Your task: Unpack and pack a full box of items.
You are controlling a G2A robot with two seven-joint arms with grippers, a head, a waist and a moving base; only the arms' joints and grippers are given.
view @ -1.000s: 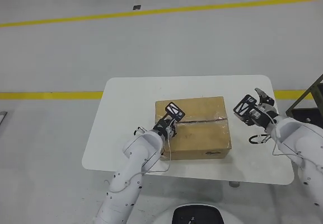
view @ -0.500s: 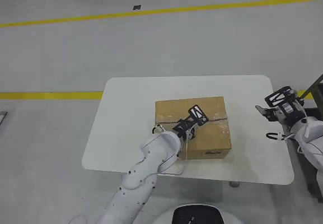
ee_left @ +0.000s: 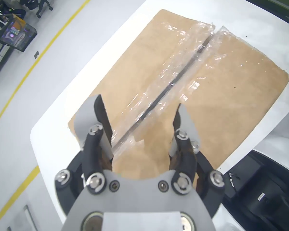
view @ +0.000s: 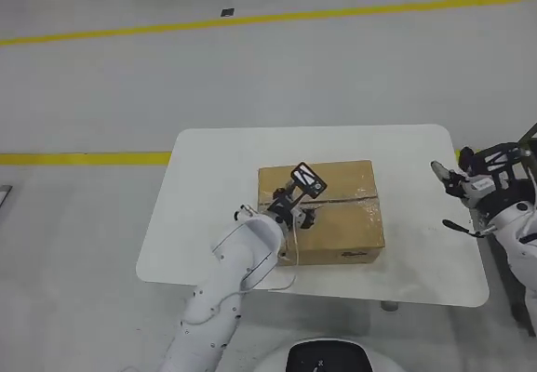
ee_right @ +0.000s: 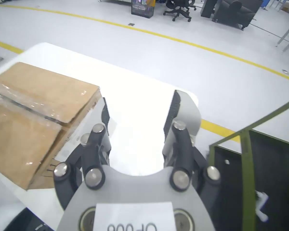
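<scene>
Left gripper (ee_left: 138,103) jaws spread over taped box (ee_left: 219,85); right gripper (ee_right: 141,99) jaws spread, apart; side label (ee_right: 67,145) illegible

White table (view: 212,186), green-framed rack (ee_right: 245,150)

You have one cardboard box (view: 319,209), one strip of clear tape (ee_left: 183,56), one white worktop (view: 212,186), one green frame (ee_right: 243,145) and two grippers: left gripper (ee_left: 138,104) and right gripper (ee_right: 139,99).
</scene>
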